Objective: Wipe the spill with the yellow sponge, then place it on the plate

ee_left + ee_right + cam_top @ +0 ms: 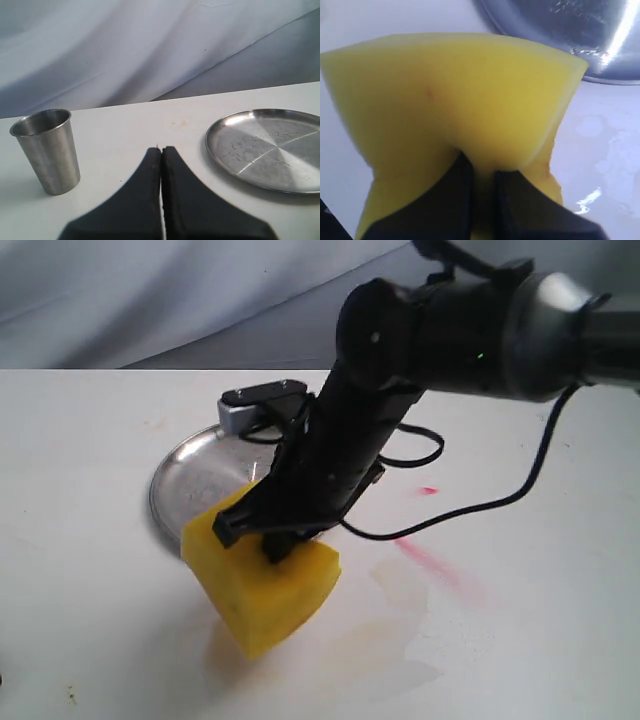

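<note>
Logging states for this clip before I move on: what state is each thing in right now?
Sponge: pinched and squashed in the right gripper, tilted, beside the plate.
Right gripper: shut on the sponge.
Left gripper: shut, holding nothing.
Plate: flat on the table, nothing seen on it.
Cup: upright on the table.
Spill: pale patch on the table, apart from the sponge.

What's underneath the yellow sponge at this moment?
White table, with the plate just behind. The right gripper pinches the yellow sponge; whatever lies directly beneath its lower corner is covered.
</note>
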Available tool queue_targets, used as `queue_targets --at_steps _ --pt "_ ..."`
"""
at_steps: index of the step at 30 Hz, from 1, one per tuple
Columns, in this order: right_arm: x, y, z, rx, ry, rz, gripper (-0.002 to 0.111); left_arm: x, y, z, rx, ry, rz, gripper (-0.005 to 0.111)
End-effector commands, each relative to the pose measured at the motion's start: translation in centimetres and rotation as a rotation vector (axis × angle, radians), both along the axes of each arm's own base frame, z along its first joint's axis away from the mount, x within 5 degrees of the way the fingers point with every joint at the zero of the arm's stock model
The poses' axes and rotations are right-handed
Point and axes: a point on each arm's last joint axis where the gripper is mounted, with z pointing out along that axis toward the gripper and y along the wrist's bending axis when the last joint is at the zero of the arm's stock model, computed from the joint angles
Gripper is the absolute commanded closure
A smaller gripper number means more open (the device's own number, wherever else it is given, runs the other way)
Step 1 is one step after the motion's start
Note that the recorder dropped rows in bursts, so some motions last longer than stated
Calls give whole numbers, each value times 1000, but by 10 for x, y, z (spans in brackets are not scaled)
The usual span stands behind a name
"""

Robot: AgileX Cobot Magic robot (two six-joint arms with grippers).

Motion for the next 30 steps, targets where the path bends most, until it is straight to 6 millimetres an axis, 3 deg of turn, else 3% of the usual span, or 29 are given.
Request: queue_targets --at_steps 1,7,14,19,25,30 --pt "-15 19 -25 -54 6 57 108 0 0 -1 -4 -5 -5 107" --pt "-29 44 -48 -28 -14 86 108 0 0 -1 -4 -5 -5 107" --pt "-30 78 -44 22 -21 125 108 0 0 -1 -4 -5 -5 107" --pt "-39 96 -57 -49 48 197 108 0 0 -1 -4 -5 -5 107" --pt "-32 82 -80 -361 56 212 108 0 0 -1 -4 -5 -5 107" --pt "-3 58 -78 -576 -223 135 108 0 0 -1 -4 -5 -5 107"
